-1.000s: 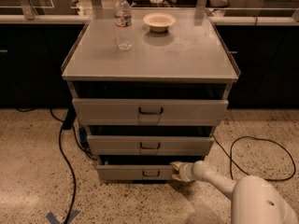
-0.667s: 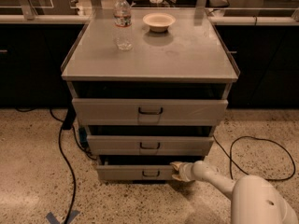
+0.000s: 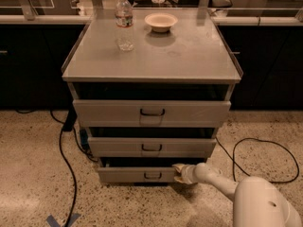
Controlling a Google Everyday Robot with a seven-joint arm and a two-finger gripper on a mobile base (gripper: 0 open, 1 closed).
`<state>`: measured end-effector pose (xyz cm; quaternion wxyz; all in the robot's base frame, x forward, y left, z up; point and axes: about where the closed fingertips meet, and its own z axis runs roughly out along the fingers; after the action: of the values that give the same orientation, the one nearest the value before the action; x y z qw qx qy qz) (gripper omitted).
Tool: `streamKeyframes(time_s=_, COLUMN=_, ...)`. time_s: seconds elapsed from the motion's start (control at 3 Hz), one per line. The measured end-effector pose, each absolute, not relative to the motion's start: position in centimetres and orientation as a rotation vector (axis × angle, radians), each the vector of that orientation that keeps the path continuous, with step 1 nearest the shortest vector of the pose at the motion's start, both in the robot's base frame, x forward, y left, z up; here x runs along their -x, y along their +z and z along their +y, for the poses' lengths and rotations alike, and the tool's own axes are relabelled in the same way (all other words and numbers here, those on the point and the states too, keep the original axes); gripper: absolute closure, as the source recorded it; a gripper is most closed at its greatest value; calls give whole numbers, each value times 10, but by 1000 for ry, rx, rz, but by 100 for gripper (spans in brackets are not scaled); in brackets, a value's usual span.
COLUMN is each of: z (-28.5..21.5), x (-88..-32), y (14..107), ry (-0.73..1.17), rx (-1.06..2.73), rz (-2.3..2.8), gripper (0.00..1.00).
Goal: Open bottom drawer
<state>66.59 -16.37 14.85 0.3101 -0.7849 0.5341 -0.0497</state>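
Note:
The bottom drawer (image 3: 132, 175) is the slimmest grey front of three, lowest in the cabinet, with a small dark bracket handle (image 3: 152, 176) at its centre. It stands slightly pulled out, with a dark gap above its front. My gripper (image 3: 178, 173) is at the right part of this drawer's front, to the right of the handle, reaching in from the lower right on a white arm (image 3: 255, 202). It is close against the drawer front, apart from the handle.
The middle drawer (image 3: 151, 147) and the tall top drawer (image 3: 151, 112) also stand slightly out. A water bottle (image 3: 124, 21) and a bowl (image 3: 161, 21) sit on the cabinet top. Black cables (image 3: 66, 160) (image 3: 265, 150) lie on the speckled floor either side.

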Motion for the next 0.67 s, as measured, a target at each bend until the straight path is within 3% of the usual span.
streamKeyframes(time_s=0.67, z=-167, x=-656, y=150, ry=-132, rx=2086, rz=1430, gripper=100)
